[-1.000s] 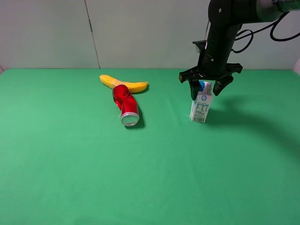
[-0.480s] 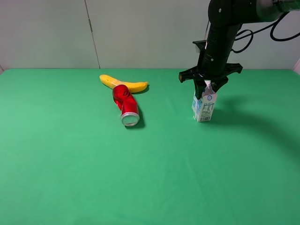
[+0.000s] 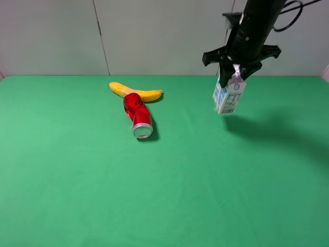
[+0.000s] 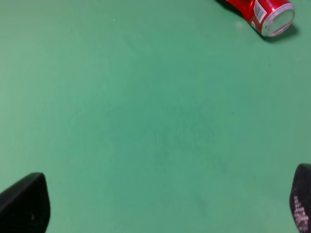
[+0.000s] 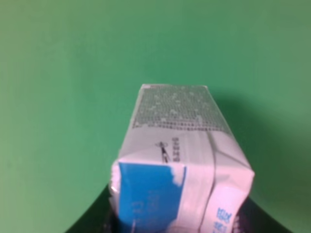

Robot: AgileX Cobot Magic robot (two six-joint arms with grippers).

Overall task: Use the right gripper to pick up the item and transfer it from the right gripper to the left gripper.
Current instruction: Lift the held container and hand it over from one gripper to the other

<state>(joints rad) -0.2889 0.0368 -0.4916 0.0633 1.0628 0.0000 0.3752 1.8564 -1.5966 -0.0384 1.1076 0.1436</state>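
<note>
My right gripper (image 3: 232,73) is shut on the gabled top of the small white and blue drink carton (image 3: 228,95). It holds the carton in the air, slightly tilted, above the back right of the green table (image 3: 154,180). The carton's shadow lies on the cloth below it. In the right wrist view the carton (image 5: 180,160) fills the middle, blue patch toward the camera, with green cloth beneath. My left gripper (image 4: 165,206) does not show in the exterior high view. In its wrist view only two black fingertips (image 4: 24,204) show, far apart and empty over bare cloth.
A dented red can (image 3: 138,116) lies on its side left of centre, its closed silver base toward the front, and it also shows in the left wrist view (image 4: 265,12). A yellow banana (image 3: 136,91) lies just behind the can. A pale wall closes off the back.
My right gripper closed on the carton's top and lifted it off the table, moving straight up. The can and banana have not moved.
</note>
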